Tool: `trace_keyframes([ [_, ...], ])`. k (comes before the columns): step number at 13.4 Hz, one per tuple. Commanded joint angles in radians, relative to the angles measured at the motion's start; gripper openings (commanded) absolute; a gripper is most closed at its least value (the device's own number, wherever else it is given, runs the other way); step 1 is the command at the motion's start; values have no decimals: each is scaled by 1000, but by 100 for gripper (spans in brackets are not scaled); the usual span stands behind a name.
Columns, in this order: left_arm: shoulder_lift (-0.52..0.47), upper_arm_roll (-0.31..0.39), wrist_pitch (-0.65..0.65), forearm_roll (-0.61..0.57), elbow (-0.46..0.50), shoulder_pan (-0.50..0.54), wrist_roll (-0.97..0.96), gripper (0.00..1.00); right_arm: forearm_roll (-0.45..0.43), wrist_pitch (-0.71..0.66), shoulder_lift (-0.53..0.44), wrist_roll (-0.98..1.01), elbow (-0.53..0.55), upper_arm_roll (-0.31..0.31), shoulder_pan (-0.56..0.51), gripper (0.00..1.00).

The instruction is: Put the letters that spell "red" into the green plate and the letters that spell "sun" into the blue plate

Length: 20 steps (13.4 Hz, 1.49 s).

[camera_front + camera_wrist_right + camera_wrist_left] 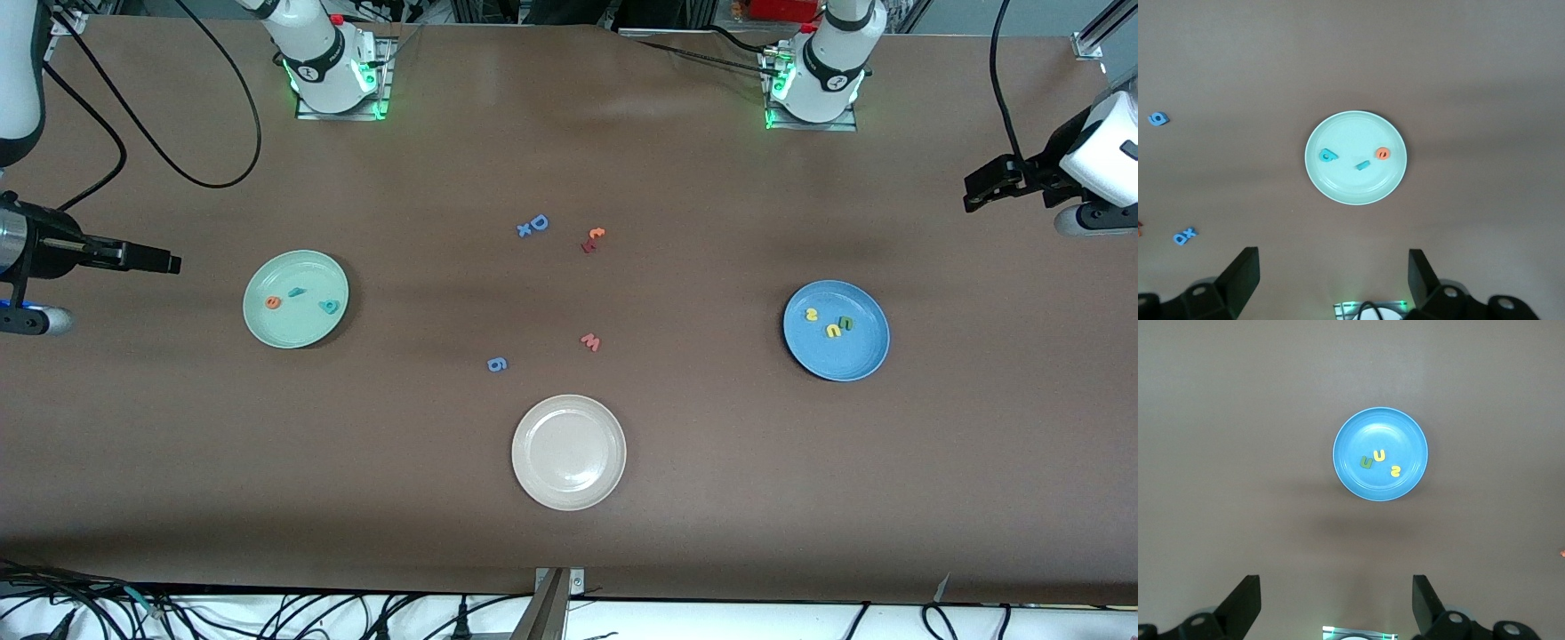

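The green plate (298,331) lies toward the right arm's end of the table and holds the letters that spell "red": an orange e (273,302), a thin teal r (297,292) and a teal d (330,307). The blue plate (846,363) lies toward the left arm's end and holds the letters that spell "sun": a yellow s (811,314), a yellow u (832,331) and a green n (845,323). My right gripper (171,263) hangs open and empty high over its end of the table, looking down on the green plate (1355,188). My left gripper (973,193) hangs open and empty above the blue plate (1381,425).
A beige-white plate (569,452) sits nearest the front camera, mid-table. Loose letters lie in the middle: a blue D with an x (533,225), a small orange and red pair (592,239), a pinkish w (590,341) and a blue g (497,364).
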<state>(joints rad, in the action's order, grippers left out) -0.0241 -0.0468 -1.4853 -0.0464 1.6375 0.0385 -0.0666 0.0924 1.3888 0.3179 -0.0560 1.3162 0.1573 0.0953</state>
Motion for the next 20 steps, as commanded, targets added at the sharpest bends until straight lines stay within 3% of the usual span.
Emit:
trace_keyframes([
  [1,-34,8,-9,75,-1,6,31,100,-33,70,-78,18,98,-36,-19,98],
  [6,-36,7,-1,77,-7,12,33,100,-57,280,-207,90,297,-32,-8,98],
  [9,-34,4,-1,77,-4,12,31,100,-60,288,-218,90,296,20,55,99],
  [20,-27,1,-9,74,-10,6,22,100,-56,276,-220,81,268,7,38,100],
])
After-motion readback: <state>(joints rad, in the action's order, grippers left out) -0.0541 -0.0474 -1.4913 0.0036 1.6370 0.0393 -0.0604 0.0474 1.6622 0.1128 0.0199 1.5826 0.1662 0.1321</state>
